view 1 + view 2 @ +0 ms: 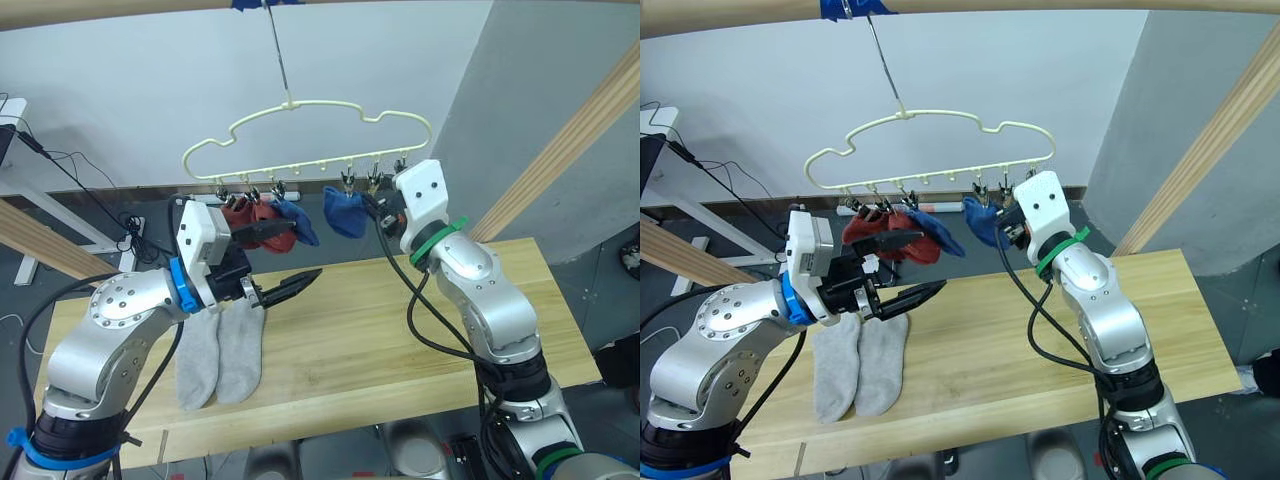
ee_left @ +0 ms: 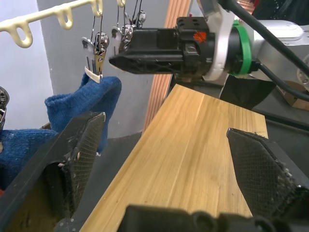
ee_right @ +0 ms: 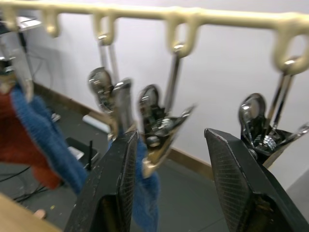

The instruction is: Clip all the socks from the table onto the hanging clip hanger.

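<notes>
2 grey socks [image 1: 218, 355] lie side by side on the table [image 1: 400, 330]. Above them the left gripper [image 1: 285, 262] hovers wide open, empty. On the hanger [image 1: 310, 140] hang 2 red socks [image 1: 250, 222] and 2 blue socks [image 1: 345, 212]. The right gripper [image 3: 169, 183] gapes open around a clip [image 3: 159, 130], holding nothing.

Knit cloth socks [image 1: 218, 355], seemingly matt wood table [image 1: 380, 330]

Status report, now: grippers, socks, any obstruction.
Left gripper open, empty. Right gripper open at clip hanger. Four socks clipped; two grey socks on table. No obstruction.
</notes>
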Tool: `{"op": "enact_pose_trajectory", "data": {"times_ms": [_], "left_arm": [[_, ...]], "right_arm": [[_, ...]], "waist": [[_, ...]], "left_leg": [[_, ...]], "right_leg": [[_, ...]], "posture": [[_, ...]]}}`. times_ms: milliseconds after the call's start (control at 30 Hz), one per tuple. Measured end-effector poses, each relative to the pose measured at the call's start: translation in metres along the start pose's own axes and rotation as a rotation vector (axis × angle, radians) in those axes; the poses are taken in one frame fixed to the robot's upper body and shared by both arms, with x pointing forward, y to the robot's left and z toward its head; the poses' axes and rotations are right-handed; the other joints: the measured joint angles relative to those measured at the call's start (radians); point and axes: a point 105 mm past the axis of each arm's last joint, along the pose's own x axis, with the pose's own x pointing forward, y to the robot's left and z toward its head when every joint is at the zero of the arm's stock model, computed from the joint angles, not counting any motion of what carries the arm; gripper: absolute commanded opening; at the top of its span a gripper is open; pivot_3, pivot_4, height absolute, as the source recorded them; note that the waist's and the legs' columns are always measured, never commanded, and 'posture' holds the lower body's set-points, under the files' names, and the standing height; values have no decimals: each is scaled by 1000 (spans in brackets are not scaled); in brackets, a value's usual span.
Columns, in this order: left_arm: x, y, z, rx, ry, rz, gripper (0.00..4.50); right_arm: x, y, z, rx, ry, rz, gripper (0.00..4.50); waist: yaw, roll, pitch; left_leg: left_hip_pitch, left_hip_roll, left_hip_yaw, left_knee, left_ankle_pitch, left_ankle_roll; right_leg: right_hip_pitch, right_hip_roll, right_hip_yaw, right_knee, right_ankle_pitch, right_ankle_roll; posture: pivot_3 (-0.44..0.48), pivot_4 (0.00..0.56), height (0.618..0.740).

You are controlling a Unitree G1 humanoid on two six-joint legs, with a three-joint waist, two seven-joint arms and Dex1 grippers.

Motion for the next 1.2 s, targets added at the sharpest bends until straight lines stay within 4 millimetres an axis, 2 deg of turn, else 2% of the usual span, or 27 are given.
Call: {"op": "enact_pose_trajectory", "data": {"times_ms": [300, 567, 867, 1200], "left_arm": [[2, -2, 1, 3, -6, -18, 4477], [3, -2, 0, 1, -6, -22, 4477], [3, -4, 0, -1, -8, -38, 4477], [6, -5, -1, -5, -11, -42, 4477]], "right_arm": [[4, -5, 2, 115, 5, -74, 2286], [2, 0, 7, 208, 14, -81, 2286], [-4, 2, 15, 228, 11, -97, 2286], [-3, 5, 13, 277, 26, -109, 2286]], "waist": [[0, 0, 0], [0, 0, 0], [0, 0, 0], [-2, 0, 0]], "left_leg": [[0, 0, -1, 0, 0, 0], [0, 0, -1, 0, 0, 0], [0, 0, -1, 0, 0, 0], [0, 0, -1, 1, 0, 0]], "right_leg": [[0, 0, 0, 1, 0, 0], [0, 0, 0, 1, 0, 0], [0, -1, 0, 2, 0, 0], [-1, -1, 0, 3, 0, 0]], "posture": [[-213, 299, 737], [-217, 297, 737], [-219, 295, 737], [-227, 291, 737]]}}
